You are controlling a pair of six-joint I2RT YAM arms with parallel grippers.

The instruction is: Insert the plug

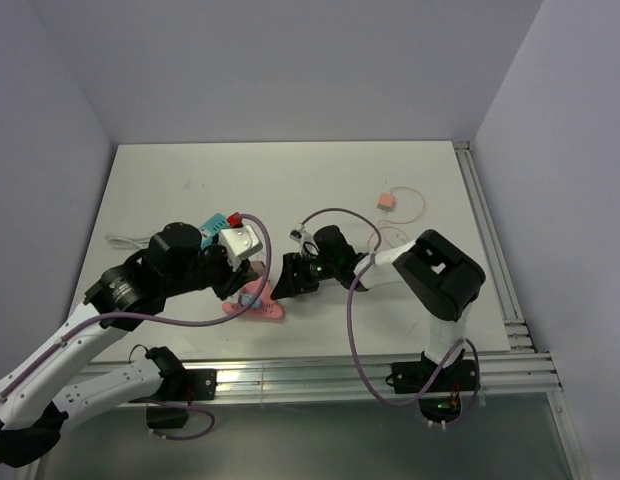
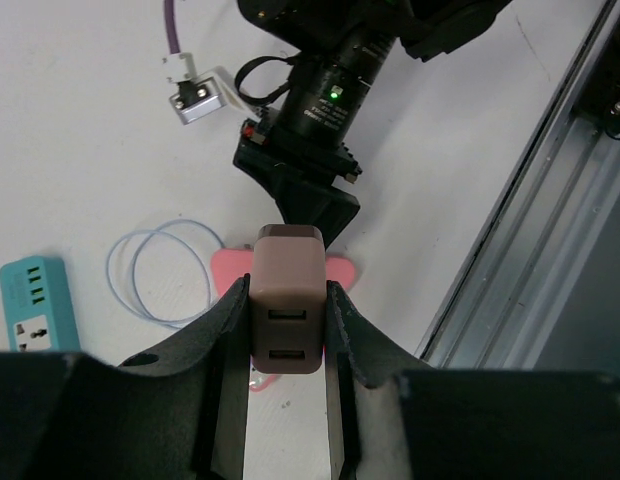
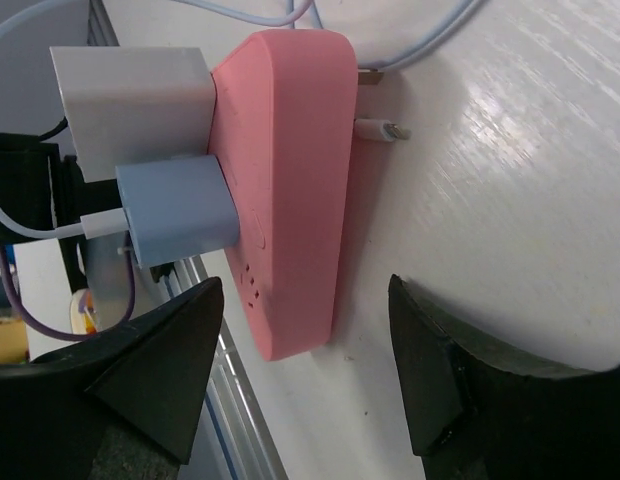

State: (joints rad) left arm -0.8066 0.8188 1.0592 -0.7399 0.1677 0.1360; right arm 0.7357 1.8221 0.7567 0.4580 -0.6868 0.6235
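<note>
White tabletop (image 1: 320, 180) between plain grey walls, with an aluminium rail (image 1: 370, 365) along the near edge. Both arms meet at front centre over the pink power strip (image 3: 290, 190), which lies flat on the table.

Left gripper (image 2: 287, 300): fingers pressed onto the two flanks of the beige USB charger (image 2: 287, 262), its ports facing the wrist camera and its body square between the pads. The charger sits directly against the strip. From the right wrist view its face looks flush, but the prongs are hidden, so full seating cannot be confirmed. A pale blue charger (image 3: 175, 210) with its cable occupies the socket just beside it.

Right gripper (image 1: 290, 280): fingers spread, straddling the strip's end without contact.

Recommendation: bring the right fingers in on the strip's sides to brace it first — then press the charger straight along the prong axis, without rocking and clear of the blue neighbour. Release only once no gap shows.

Not in use: teal power strip (image 2: 35, 305) and a loose connector tip (image 3: 382, 130).
</note>
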